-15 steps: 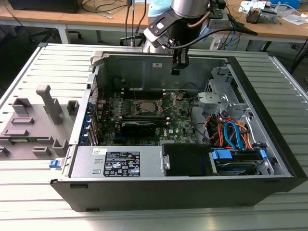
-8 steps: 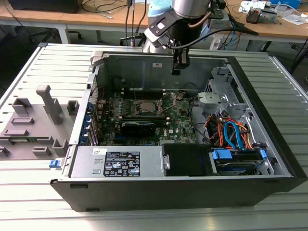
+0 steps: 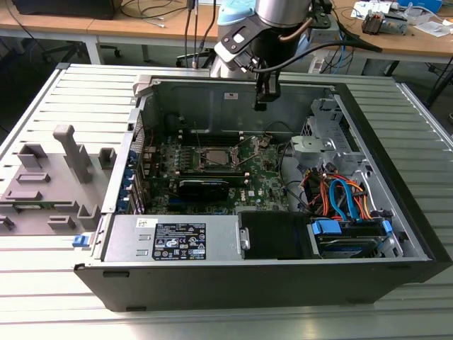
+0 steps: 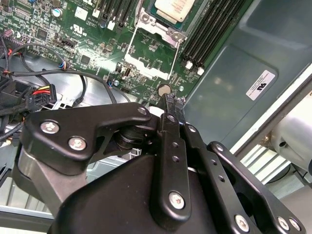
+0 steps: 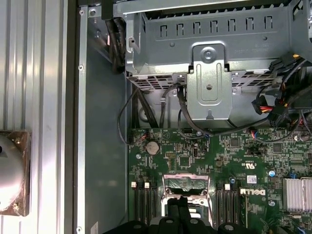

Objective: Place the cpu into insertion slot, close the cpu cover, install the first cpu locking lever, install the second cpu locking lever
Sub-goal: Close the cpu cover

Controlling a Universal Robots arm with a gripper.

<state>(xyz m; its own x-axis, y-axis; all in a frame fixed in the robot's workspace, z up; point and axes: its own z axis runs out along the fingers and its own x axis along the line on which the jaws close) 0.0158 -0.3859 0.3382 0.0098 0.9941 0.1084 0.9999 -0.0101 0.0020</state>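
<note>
Second wrist view: the gripper (image 4: 173, 101) has its two fingers pressed together at the tips, with nothing between them (I log this as clenched on air). Just past the tips I see a coin battery (image 4: 165, 89) on the green circuit board (image 4: 97, 44). Beyond the battery, the cpu cover (image 4: 145, 72) is swung open, clear of the socket, and bare board shows through its square window. Beyond the cover, the cpu (image 4: 173, 9) sits in the insertion slot (image 4: 165, 30), silvery top up and uncovered. Long black memory slots (image 4: 209, 29) run beside the slot.

Exterior view: the gripper hangs above the board inside the open computer case (image 3: 198, 106), touching nothing, toward the exterior view's right of the cpu. Further to that side I see a bundle of orange and blue cables (image 3: 340, 195). On the exterior view's left, outside the case, a grey fixture (image 3: 42, 184) rests on the ribbed table (image 3: 42, 283).
</note>
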